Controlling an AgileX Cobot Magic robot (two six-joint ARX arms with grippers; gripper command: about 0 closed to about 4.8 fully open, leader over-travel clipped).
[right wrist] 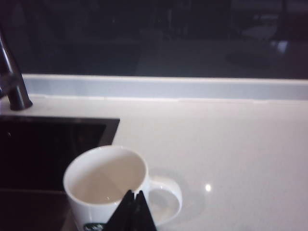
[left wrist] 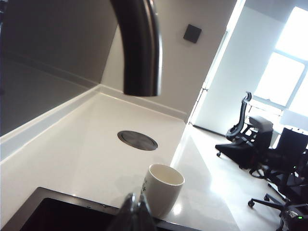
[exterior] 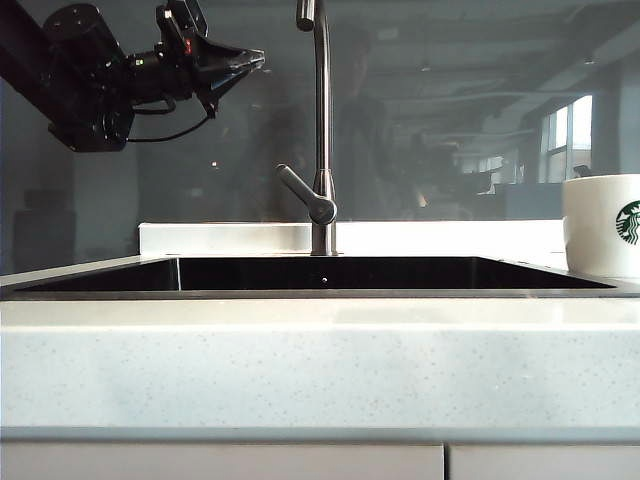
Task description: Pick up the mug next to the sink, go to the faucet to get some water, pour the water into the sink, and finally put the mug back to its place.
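White ceramic mug [right wrist: 108,185] with green logo stands upright on the pale stone counter [right wrist: 231,144] beside the dark sink [right wrist: 48,144], ahead of and below our right gripper [right wrist: 134,211], whose 2 fingers are pressed together and empty. Our left gripper [exterior: 245,62], also closed, hovers beside the steel faucet [exterior: 322,130]. To lift well, we should spread the fingers before descending over the rim.

Exterior view low, level with counter [exterior: 320,360]; both wrist views look across the counter, sharing mug [left wrist: 162,188].

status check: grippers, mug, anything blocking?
Left gripper shut, empty, high beside the faucet. Right gripper shut, empty, short of the mug and higher. Mug upright on the counter beside the sink. Nothing blocking.
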